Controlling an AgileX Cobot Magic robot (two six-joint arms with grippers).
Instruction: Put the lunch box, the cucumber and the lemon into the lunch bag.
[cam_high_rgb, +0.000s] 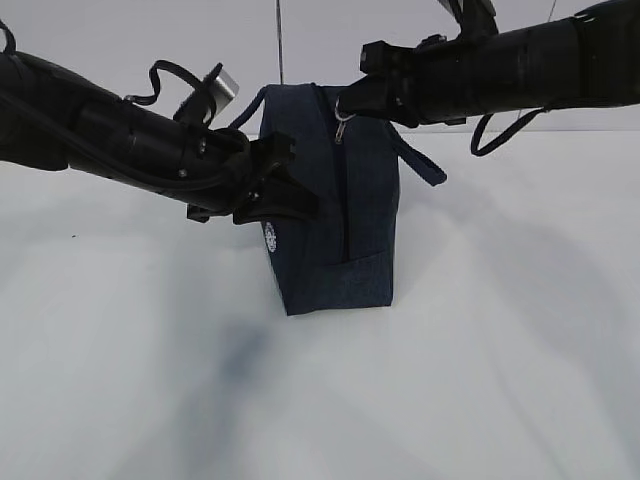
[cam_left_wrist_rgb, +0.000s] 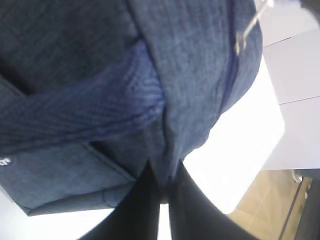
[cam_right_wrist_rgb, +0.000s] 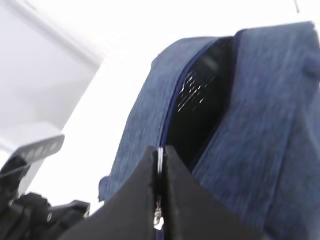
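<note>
At mid-worktop (cam_high_rgb: 480, 380) the bag (cam_high_rgb: 335, 225) stands on end, its zipper seam running from the top down the face toward the camera. Clenched on the silver pull (cam_right_wrist_rgb: 159, 167) at the top, the right tool (cam_right_wrist_rgb: 160, 165) sits right of the bag, nearer the slider. Left of it, the left tool (cam_left_wrist_rgb: 162, 187) pinches a fold of side fabric. Part of the opening gapes dark; lunch box, cucumber and lemon are out of view.
</note>
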